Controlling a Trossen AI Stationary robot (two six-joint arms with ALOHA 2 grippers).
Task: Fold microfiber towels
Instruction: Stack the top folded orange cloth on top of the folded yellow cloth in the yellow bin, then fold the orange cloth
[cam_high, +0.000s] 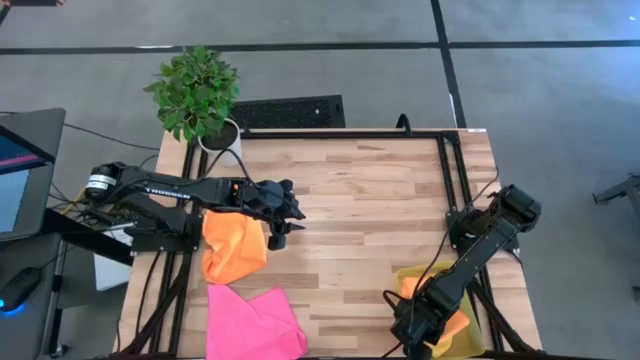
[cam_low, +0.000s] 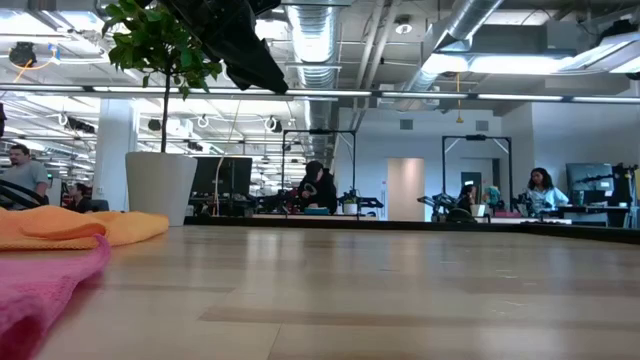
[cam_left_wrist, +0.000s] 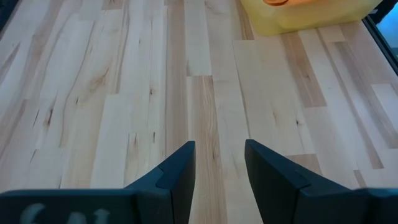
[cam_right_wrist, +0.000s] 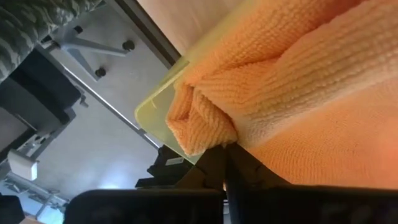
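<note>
One orange towel (cam_high: 233, 248) lies crumpled at the table's left edge, and a hot pink towel (cam_high: 255, 320) lies spread in front of it; the low view shows both, orange towel (cam_low: 70, 228) and pink towel (cam_low: 40, 290). My left gripper (cam_left_wrist: 219, 168) hangs open over bare wood, just right of the orange towel. A second orange towel (cam_right_wrist: 298, 81) lies bunched in the yellow bin (cam_high: 415, 275) at the near right. My right gripper (cam_right_wrist: 225, 165) points down into that bin, shut, its tips at the towel. My right gripper comes slanting down from above with its shut fingertips (cam_right_wrist: 211, 167) right at a bunched fold (cam_right_wrist: 199, 127) of the orange towel, by the bin's corner. I cannot tell whether they touch the fold. The towel rests in the bin.
A potted plant (cam_high: 197, 95) stands at the far left corner, beside a black grille (cam_high: 290, 112) behind the table. The table's middle is bare wood (cam_high: 370, 220). A black frame rail (cam_high: 452, 180) runs along the right side.
</note>
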